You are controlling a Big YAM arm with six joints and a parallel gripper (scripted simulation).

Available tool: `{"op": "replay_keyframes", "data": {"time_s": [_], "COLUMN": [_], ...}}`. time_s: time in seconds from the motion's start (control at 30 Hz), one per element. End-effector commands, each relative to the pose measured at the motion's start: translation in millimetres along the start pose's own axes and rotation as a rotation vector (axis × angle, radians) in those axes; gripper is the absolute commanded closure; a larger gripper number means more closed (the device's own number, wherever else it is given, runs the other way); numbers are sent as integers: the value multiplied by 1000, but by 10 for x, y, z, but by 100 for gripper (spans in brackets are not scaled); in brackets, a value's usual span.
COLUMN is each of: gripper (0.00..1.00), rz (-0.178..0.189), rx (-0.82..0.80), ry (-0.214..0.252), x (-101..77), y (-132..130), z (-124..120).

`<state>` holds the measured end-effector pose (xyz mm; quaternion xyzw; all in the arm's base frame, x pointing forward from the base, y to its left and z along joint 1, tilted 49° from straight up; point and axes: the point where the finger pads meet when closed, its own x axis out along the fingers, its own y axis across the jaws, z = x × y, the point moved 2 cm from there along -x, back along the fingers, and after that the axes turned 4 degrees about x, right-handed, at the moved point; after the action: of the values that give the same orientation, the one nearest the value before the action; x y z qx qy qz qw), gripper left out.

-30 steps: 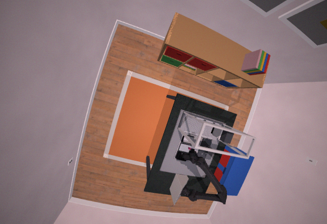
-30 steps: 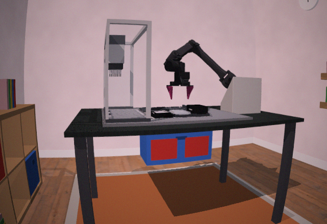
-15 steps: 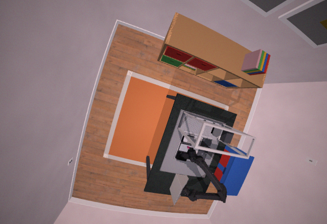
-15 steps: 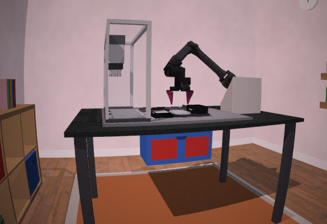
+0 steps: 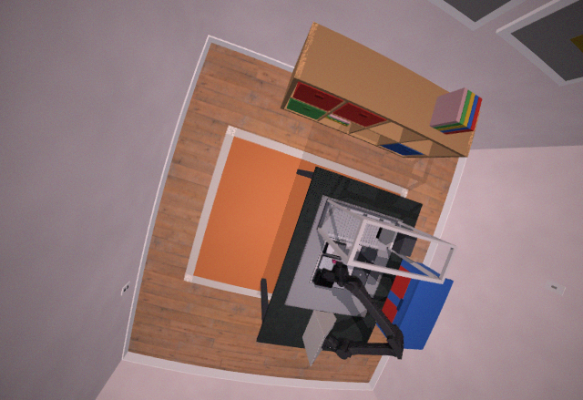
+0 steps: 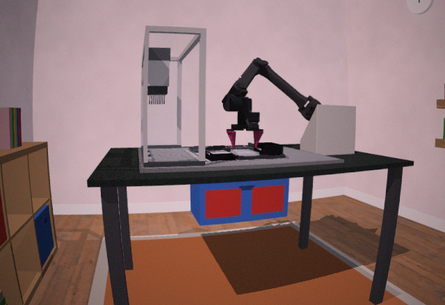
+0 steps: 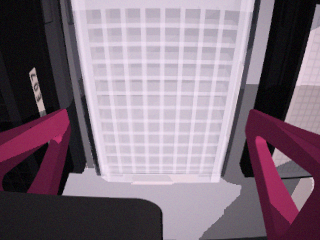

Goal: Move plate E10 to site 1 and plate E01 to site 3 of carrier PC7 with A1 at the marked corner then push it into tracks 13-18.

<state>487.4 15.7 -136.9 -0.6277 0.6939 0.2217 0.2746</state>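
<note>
Centre of wrist view: white well plate (image 7: 162, 80), judged light, rigid, slick; end effector (image 7: 160, 154) spread wide, empty, long sides best gripped.

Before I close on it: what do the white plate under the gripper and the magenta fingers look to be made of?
White plate: looks like moulded plastic, matt and opaque, with an even grid of shallow wells and no glare. Fingers of the open gripper: matt magenta, chunky and faceted, probably plastic or a rubbery coating; which one is unclear.
</note>
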Motion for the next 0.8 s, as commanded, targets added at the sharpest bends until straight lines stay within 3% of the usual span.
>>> {"op": "replay_keyframes", "data": {"time_s": [0.0,0.77], "gripper": [0,0], "rz": [-58,-55], "rx": [17,25], "ry": [-26,-26], "x": [-234,-196], "y": [-194,-260], "z": [15,27]}}
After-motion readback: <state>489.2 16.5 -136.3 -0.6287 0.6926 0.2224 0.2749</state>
